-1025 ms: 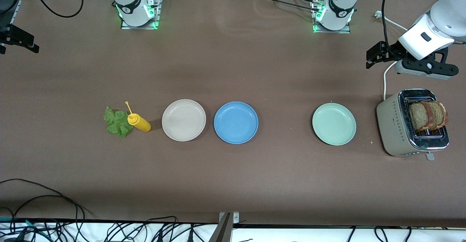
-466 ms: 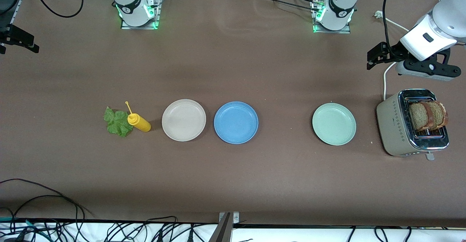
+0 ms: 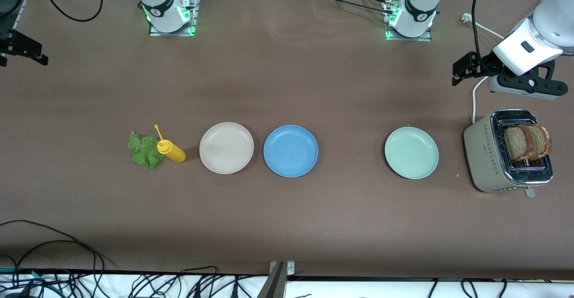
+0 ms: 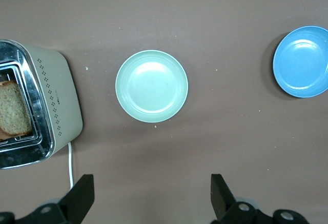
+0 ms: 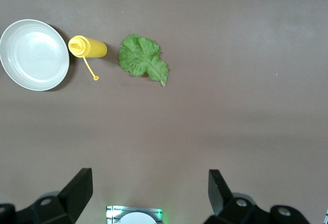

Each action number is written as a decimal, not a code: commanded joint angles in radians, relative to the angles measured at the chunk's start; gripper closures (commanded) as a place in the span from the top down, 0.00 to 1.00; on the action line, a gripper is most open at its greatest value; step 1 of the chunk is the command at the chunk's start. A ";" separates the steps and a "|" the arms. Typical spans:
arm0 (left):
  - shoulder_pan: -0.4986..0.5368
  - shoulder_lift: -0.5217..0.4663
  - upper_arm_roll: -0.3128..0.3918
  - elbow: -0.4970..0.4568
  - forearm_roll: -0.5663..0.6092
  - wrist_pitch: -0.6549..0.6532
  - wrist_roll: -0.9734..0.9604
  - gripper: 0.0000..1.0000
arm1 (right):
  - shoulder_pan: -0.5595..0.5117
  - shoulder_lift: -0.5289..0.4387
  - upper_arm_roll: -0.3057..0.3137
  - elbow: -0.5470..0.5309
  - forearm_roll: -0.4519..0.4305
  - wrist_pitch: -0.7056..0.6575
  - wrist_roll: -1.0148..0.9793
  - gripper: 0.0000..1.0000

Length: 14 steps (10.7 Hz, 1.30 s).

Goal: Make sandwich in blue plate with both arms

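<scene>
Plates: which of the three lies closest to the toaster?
The mint-green plate, set beside the toaster at the left arm's end; the blue plate and the beige plate lie farther along.

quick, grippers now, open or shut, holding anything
left gripper: open, holding nothing, up over the table near the toaster.
right gripper: open, holding nothing.

White rounded arms (image 3: 538, 33), black joints, green-lit bases (image 3: 170, 18), black cables

Your front camera looks down from high, facing both bases. Each wrist camera looks straight down from well above the worktop (image 3: 287, 78). Left wrist and front share the blue plate (image 4: 301, 61); right wrist and front, the lettuce (image 5: 142, 61).
</scene>
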State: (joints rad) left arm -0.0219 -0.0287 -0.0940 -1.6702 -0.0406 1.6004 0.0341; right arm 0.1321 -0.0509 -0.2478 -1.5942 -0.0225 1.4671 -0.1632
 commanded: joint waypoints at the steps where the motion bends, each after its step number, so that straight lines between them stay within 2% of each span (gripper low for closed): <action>1: 0.008 0.016 -0.003 0.036 0.011 -0.028 0.029 1.00 | -0.002 0.002 0.001 0.022 -0.001 -0.022 -0.013 1.00; 14: 0.010 0.016 0.000 0.036 0.011 -0.040 0.030 1.00 | -0.002 0.000 -0.001 0.022 -0.001 -0.022 -0.013 1.00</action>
State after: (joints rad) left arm -0.0176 -0.0287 -0.0933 -1.6701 -0.0406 1.5863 0.0442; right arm 0.1321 -0.0509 -0.2478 -1.5942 -0.0225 1.4671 -0.1632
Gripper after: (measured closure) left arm 0.000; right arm 0.000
